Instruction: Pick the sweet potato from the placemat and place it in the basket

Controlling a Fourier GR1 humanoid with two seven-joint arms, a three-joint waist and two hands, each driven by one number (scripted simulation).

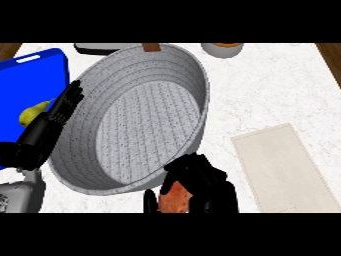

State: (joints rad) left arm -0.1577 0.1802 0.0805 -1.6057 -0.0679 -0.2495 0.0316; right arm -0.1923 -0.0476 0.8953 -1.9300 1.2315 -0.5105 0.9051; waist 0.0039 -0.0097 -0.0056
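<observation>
Right hand (201,186) is seen at the lower edge of the head view, fingers curled down around the sweet potato (176,199), which is grasped and largely hidden under them; only an orange-brown patch shows at the hand's left side. The potato is held just outside the near rim of the basket (174,70), over the marble counter (276,85), off the placemat (285,167). Its long axis cannot be made out with confidence, since too little of it shows; the visible part runs roughly up and down in the view. Left hand (49,125) is noted at the basket's left wall, fingers straight and extended upward along the outside of the rim, touching or just beside it; nothing is held. The grey left forearm (10,196) enters from the lower left corner. The basket, grey and woven, is tilted to the left, and its round inside is open to view; a small brown tab (151,47) is fixed at its far rim. A blue tray (10,80) lies left of the basket, with a yellow-green fruit (33,113) on it, partly covered by the left hand. A bowl (223,49) and a dark-edged object (95,48) are cut off at the far edge. No brands, labels or writing can be read anywhere.
</observation>
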